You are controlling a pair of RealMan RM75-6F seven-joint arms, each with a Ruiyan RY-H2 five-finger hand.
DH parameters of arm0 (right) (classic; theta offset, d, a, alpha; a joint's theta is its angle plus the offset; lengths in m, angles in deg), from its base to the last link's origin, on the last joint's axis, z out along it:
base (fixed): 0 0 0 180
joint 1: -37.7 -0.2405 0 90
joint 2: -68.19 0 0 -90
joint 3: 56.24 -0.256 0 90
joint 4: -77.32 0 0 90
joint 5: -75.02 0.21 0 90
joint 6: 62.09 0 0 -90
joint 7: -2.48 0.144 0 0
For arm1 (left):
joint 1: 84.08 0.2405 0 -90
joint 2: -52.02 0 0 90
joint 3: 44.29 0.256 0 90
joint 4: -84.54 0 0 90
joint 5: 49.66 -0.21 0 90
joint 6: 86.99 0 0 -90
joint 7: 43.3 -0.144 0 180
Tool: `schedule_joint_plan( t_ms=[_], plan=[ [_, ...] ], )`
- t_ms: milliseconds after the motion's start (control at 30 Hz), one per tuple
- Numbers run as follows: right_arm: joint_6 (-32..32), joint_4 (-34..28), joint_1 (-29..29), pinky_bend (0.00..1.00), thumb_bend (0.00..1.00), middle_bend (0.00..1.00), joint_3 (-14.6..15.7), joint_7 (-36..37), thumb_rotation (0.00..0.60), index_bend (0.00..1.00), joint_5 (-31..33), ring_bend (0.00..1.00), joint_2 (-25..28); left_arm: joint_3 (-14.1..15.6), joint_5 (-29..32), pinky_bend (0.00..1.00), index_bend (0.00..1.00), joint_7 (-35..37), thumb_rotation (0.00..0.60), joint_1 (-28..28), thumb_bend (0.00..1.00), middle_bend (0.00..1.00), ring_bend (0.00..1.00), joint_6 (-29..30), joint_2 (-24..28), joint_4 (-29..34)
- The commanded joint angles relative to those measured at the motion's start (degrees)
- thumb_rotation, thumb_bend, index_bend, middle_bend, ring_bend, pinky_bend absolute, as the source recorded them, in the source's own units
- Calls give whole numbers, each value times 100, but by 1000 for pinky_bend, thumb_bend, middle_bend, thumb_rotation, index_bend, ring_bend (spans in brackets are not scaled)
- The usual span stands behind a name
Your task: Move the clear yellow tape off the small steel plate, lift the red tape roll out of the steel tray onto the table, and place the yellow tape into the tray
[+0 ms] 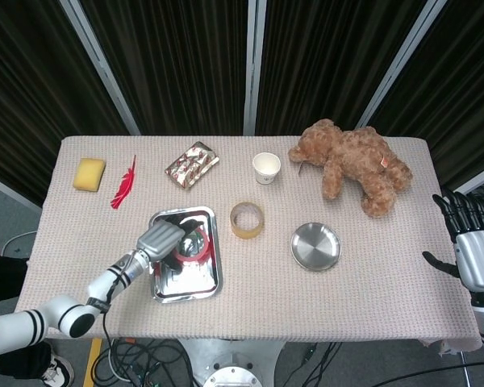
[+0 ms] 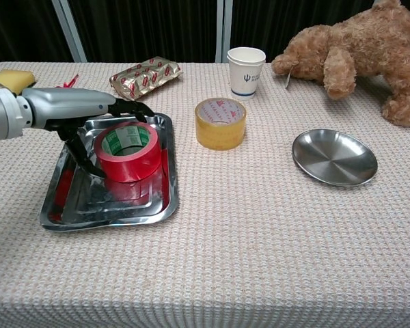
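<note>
The red tape roll (image 1: 197, 249) (image 2: 130, 154) stands in the steel tray (image 1: 168, 284) (image 2: 75, 205) at the front left. My left hand (image 1: 164, 238) (image 2: 78, 111) reaches over it from the left. Its fingers (image 2: 131, 110) lie across the roll's far rim and the thumb (image 2: 92, 166) hangs by its left side; the roll still rests on the tray. The clear yellow tape (image 1: 247, 220) (image 2: 221, 124) sits on the table between the tray and the bare small steel plate (image 1: 315, 246) (image 2: 335, 158). My right hand (image 1: 473, 242) hovers open beyond the table's right edge.
At the back stand a paper cup (image 1: 266, 168) (image 2: 245, 72) and a teddy bear (image 1: 355, 165) (image 2: 355, 51). A foil packet (image 1: 192, 165) (image 2: 145, 76), a red feather (image 1: 124, 183) and a yellow sponge (image 1: 89, 173) (image 2: 12, 78) lie at the back left.
</note>
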Motion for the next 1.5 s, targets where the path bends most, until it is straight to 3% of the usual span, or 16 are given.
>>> schedule_joint_plan(
  t_ms=[33,333,600,1033,1333,1500],
  plan=[
    [29,31,9,0,0,0,-23,27,600,0,17,0,-18,29,20,119,56,-15,600,-2,104,163,0,53,-22,12],
    [82,82,40,0,0,0,-95,77,600,0,32,0,-52,67,-2,125,114,122,600,-28,136,194,14,206,-96,41],
    [106,131,77,0,0,0,-158,104,600,0,71,0,-67,37,-94,135,286,170,600,-16,193,295,83,510,-147,42],
    [36,287,228,0,0,0,-270,371,600,0,215,0,-24,-185,-346,144,279,-204,600,-318,193,302,84,740,10,971],
    [-141,586,389,0,0,0,-352,921,600,0,271,0,-32,-383,-184,144,278,-602,600,-855,191,302,84,499,-644,907],
    [-87,809,427,0,0,0,-385,1171,600,0,363,0,-116,-304,-68,144,278,-780,600,-1029,191,302,84,433,-1128,703]
  ],
)
